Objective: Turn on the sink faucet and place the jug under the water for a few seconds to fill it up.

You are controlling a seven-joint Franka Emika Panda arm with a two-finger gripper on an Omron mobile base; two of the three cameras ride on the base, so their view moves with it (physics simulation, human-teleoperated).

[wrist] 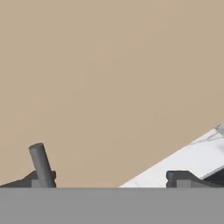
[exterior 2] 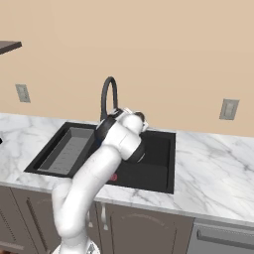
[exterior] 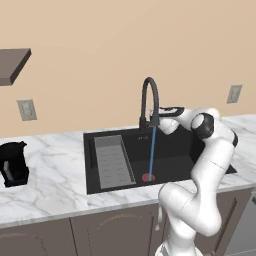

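The black gooseneck sink faucet [exterior: 149, 95] stands behind the sink [exterior: 175, 150], and a thin blue stream of water [exterior: 151, 152] falls straight from its spout to the red drain ring [exterior: 148, 177]. My gripper [exterior: 157, 120] is right beside the faucet's base, above the basin. Its fingers are spread wide apart in the hand view, open with nothing between them [wrist: 105, 181]. A dark grey rod [wrist: 40, 162], apparently the faucet lever, rises by the left fingertip. The black jug [exterior: 12, 162] stands on the counter far to the left of the sink. My arm hides most of the faucet's [exterior 2: 106, 94] base in the right base view.
A grey ribbed tray [exterior: 114, 161] lies along the sink's left side. White marble counter [exterior 2: 213, 168] runs on both sides. Wall outlets [exterior: 26, 109] [exterior 2: 228, 109] sit on the beige wall. A brown shelf [exterior: 12, 65] hangs at the upper left.
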